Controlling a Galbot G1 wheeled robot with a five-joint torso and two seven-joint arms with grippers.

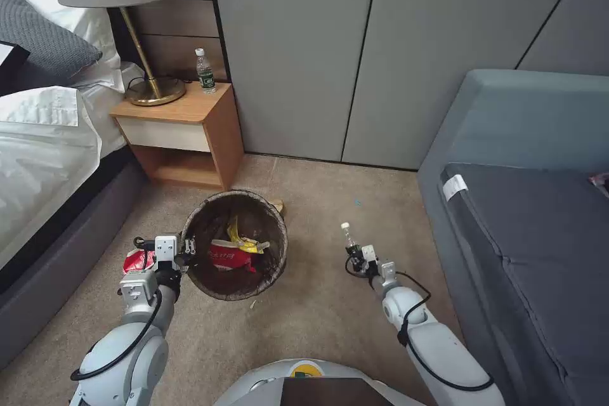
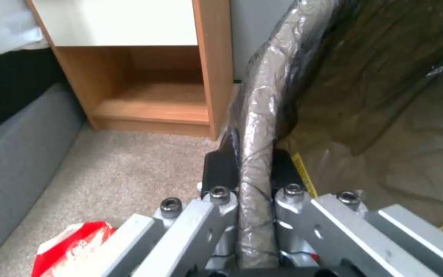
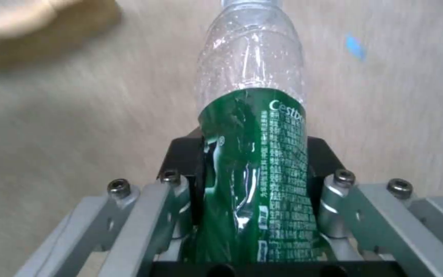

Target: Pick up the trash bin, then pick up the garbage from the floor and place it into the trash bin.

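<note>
The trash bin [image 1: 282,238], round and lined with a dark bag, is low in front of me with a red-and-white carton [image 1: 229,257] and a yellow wrapper [image 1: 244,242] inside. My left gripper [image 1: 184,247] is shut on its near-left rim [image 2: 256,115], one finger inside and one outside. Beside that gripper, another red-and-white carton [image 1: 136,261] [image 2: 70,246] lies on the carpet. To the bin's right, my right gripper [image 1: 359,258] [image 3: 252,154] is shut on a clear green-labelled bottle [image 1: 348,238] [image 3: 255,127], cap pointing away from me. A brown piece [image 1: 277,205] peeks out behind the bin.
A wooden nightstand [image 1: 184,133] [image 2: 144,77] stands behind the bin, carrying a lamp [image 1: 149,85] and a second bottle [image 1: 204,71]. The bed [image 1: 44,158] runs along the left, a grey sofa [image 1: 526,203] along the right. Open carpet [image 1: 330,304] lies between my arms.
</note>
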